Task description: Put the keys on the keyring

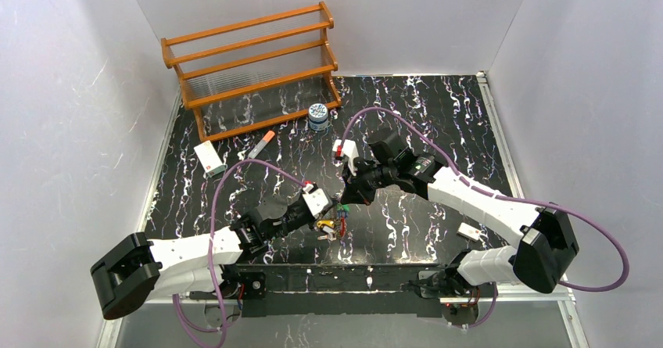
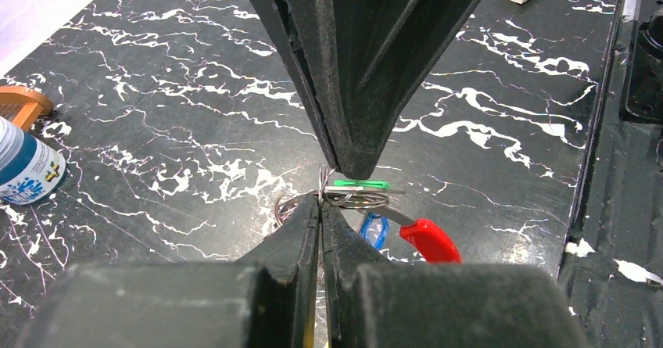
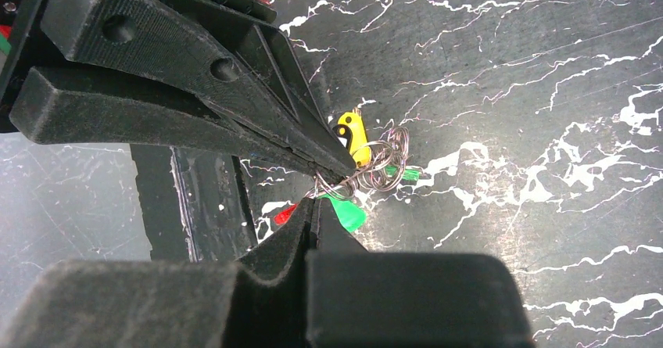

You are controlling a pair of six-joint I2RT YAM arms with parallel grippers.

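Observation:
A tangle of thin silver loops, the keyring [image 2: 356, 200] [image 3: 385, 157], hangs well above the marbled table between my two gripper tips. The keys hang from it: a red head [image 2: 430, 239], a blue head [image 2: 374, 229], a green one [image 3: 349, 213] and a yellow one [image 3: 353, 135]. My left gripper [image 2: 321, 201] [image 1: 335, 214] is shut on the ring's wire. My right gripper [image 3: 317, 204] [image 1: 343, 200] comes in from the opposite side and is also shut on the wire. Both tips nearly touch. In the top view the bunch of keys [image 1: 330, 228] hangs below them.
A wooden rack [image 1: 254, 66] stands at the back left, with a blue-white jar [image 1: 318, 117] by its right foot. An orange-tipped marker [image 1: 263, 145] and a white box [image 1: 209, 160] lie at the left. A small white block [image 1: 469, 231] lies at the right, near the front rail.

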